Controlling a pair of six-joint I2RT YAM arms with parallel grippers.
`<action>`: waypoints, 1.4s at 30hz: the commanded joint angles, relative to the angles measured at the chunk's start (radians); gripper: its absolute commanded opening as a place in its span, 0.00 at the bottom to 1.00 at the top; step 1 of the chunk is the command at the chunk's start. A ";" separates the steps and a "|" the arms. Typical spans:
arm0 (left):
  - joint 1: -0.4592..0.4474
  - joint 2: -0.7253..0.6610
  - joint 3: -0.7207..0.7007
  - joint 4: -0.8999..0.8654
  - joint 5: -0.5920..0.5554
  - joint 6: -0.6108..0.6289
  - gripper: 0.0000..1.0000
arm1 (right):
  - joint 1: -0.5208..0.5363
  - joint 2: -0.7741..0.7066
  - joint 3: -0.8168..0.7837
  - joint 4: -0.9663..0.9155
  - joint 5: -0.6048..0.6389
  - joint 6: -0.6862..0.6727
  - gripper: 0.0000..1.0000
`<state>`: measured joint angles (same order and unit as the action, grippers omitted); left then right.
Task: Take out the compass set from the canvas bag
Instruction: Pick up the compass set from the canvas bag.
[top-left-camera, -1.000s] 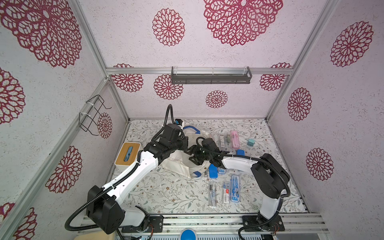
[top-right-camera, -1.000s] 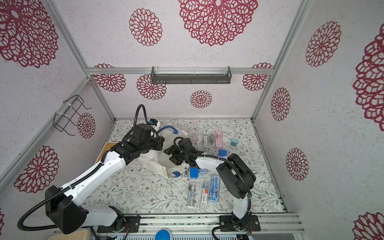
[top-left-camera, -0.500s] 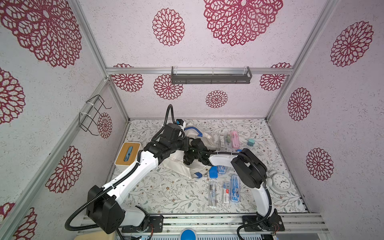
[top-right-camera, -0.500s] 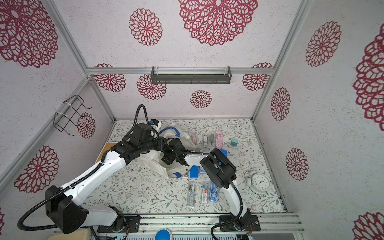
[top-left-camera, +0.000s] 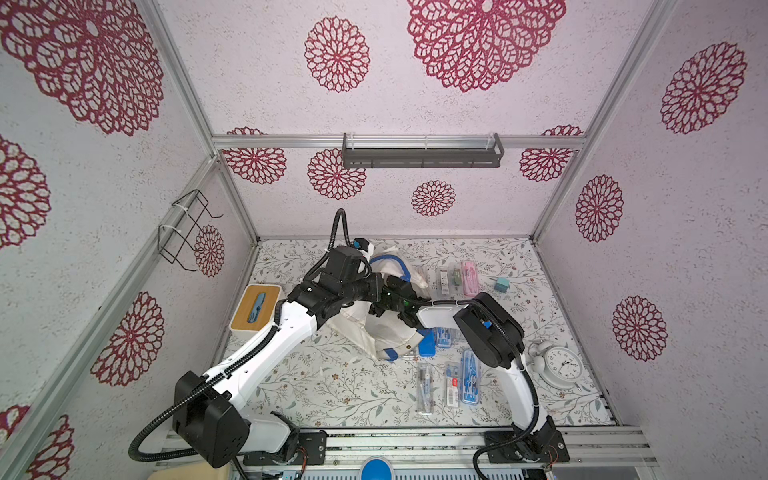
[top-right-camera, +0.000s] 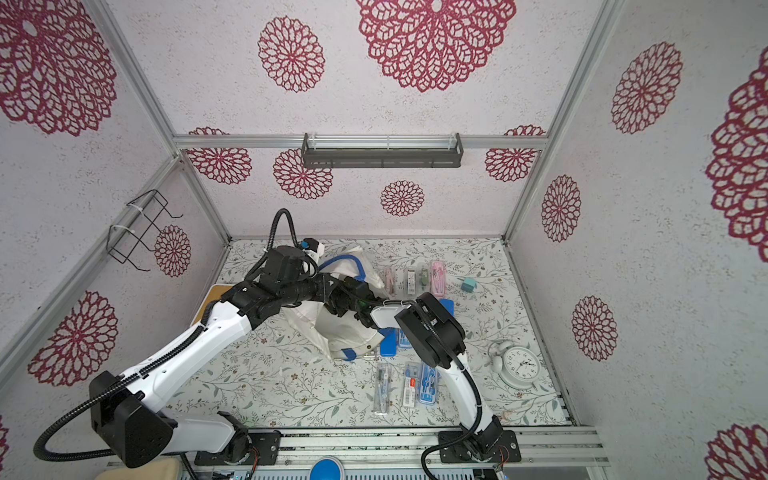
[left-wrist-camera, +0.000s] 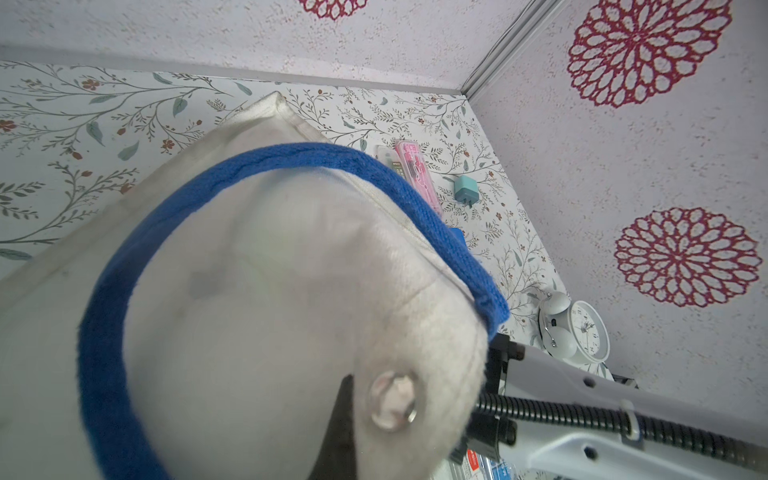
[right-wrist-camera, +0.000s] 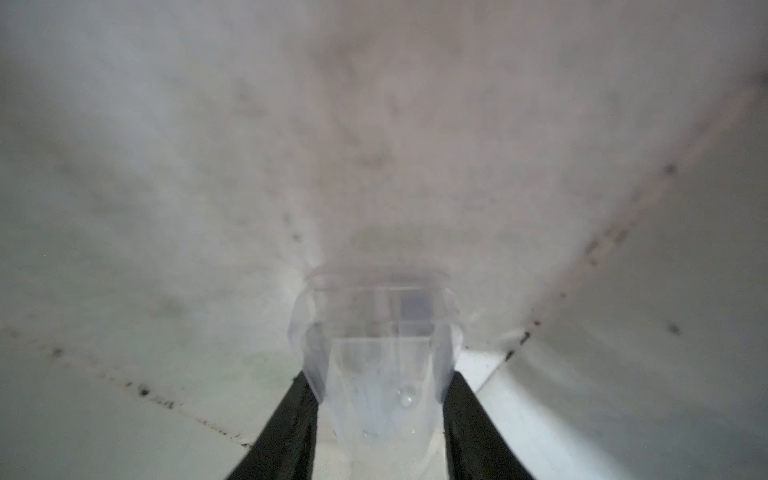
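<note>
The off-white canvas bag (top-left-camera: 376, 334) with blue handles (top-left-camera: 395, 264) lies at the middle of the table, in both top views. My left gripper (top-left-camera: 375, 286) is shut on the fabric at the bag's mouth and holds it up. In the left wrist view the cloth (left-wrist-camera: 249, 291) covers the jaws, beside a metal snap (left-wrist-camera: 392, 401). My right gripper (right-wrist-camera: 380, 399) is inside the bag, partly visible in the top views. Its black fingers (right-wrist-camera: 291, 415) press both sides of a clear plastic case, the compass set (right-wrist-camera: 378, 328).
Several compass cases lie on the table: a pink one (top-left-camera: 469, 276) at the back, blue and clear ones (top-left-camera: 469, 376) at the front, a blue one (top-left-camera: 427, 345) by the bag. There is also a white alarm clock (top-left-camera: 561, 368), a teal plug (top-left-camera: 500, 284) and a tissue box (top-left-camera: 255, 307).
My right arm has folded left and pushed its gripper deeper into the bag's mouth. The left arm still holds the bag up.
</note>
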<state>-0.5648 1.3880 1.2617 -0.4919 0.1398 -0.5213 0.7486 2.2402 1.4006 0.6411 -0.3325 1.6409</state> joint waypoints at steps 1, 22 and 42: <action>0.007 -0.018 0.020 0.035 0.068 -0.028 0.00 | -0.012 -0.048 -0.011 0.110 0.026 -0.025 0.40; 0.057 -0.026 0.021 0.075 0.172 -0.108 0.00 | -0.012 0.008 0.039 -0.038 0.047 -0.015 0.65; 0.214 -0.017 0.013 0.088 0.153 -0.119 0.00 | 0.012 -0.204 -0.034 -0.115 0.026 -0.133 0.40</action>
<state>-0.3862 1.3861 1.2613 -0.4820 0.2806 -0.6220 0.7498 2.1746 1.3472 0.5201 -0.3004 1.5764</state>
